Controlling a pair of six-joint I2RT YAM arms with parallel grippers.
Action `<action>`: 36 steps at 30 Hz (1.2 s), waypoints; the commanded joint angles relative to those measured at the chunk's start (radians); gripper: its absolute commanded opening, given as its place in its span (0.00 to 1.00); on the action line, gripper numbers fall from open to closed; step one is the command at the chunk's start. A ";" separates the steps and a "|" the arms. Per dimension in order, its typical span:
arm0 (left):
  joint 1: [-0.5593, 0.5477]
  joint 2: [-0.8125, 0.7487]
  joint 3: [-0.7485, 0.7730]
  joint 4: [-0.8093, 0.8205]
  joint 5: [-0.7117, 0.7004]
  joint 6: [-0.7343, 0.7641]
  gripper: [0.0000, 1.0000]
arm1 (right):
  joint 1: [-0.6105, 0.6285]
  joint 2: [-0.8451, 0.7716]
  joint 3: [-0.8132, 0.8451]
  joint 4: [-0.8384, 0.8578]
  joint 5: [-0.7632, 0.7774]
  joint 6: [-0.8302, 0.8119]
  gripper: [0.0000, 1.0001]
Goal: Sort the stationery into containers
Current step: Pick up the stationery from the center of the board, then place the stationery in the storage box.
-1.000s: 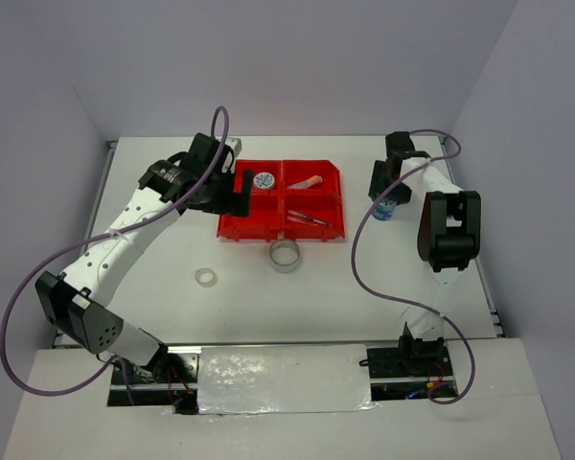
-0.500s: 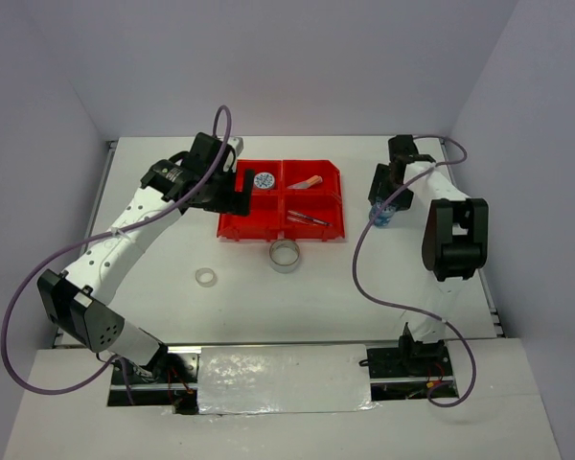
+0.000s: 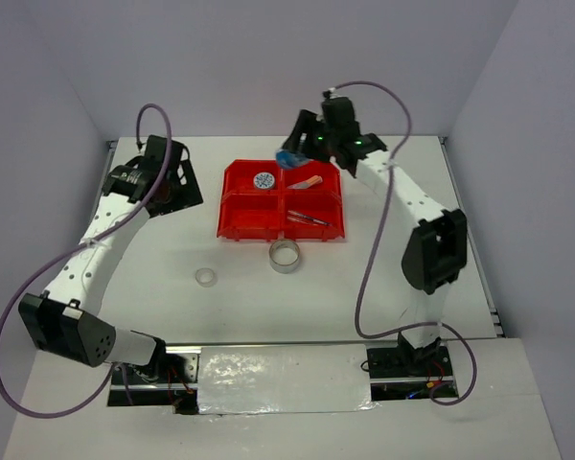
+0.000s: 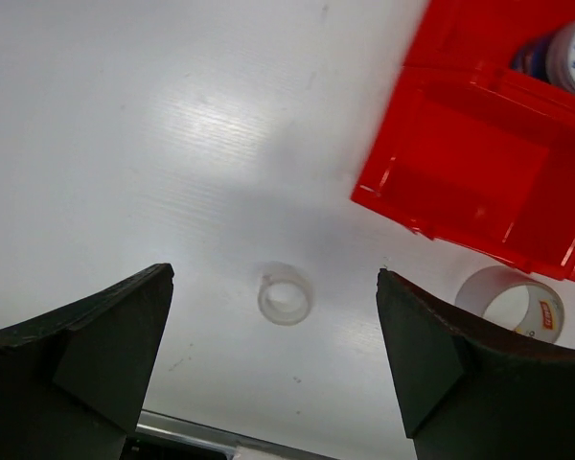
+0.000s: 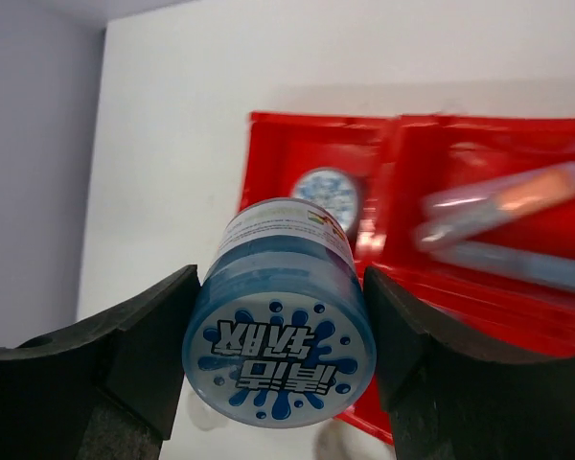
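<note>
Dark non-Latin chars on blue roll (image 5: 279,359) end cap, upside down (can't read 'em); silvery tape ring (image 4: 510,299) red label illegible.

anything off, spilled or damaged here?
Nothing spilled or damaged. Only loose ends: the silvery tape ring and small clear tape ring lie on the table outside the red tray; the right tool holds a blue-patterned roll near its far edge.

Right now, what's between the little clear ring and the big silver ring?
Just bare table between the small clear ring and the silvery ring, shown in the top view.
</note>
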 commanded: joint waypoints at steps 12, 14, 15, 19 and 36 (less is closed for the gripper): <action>0.063 -0.262 -0.161 0.084 0.229 0.153 0.99 | 0.175 0.449 0.466 0.194 -0.021 0.137 0.00; 0.065 -0.273 -0.177 0.074 0.224 0.160 0.99 | 0.175 0.496 0.495 0.191 -0.035 0.124 0.00; 0.065 -0.281 -0.182 0.071 0.224 0.169 0.99 | 0.175 0.507 0.512 0.193 -0.039 0.120 0.00; 0.067 -0.293 -0.208 0.066 0.226 0.186 0.99 | 0.175 0.553 0.549 0.184 -0.056 0.106 0.00; 0.071 -0.299 -0.222 0.058 0.252 0.211 0.99 | 0.187 0.645 0.610 0.047 -0.070 0.000 0.13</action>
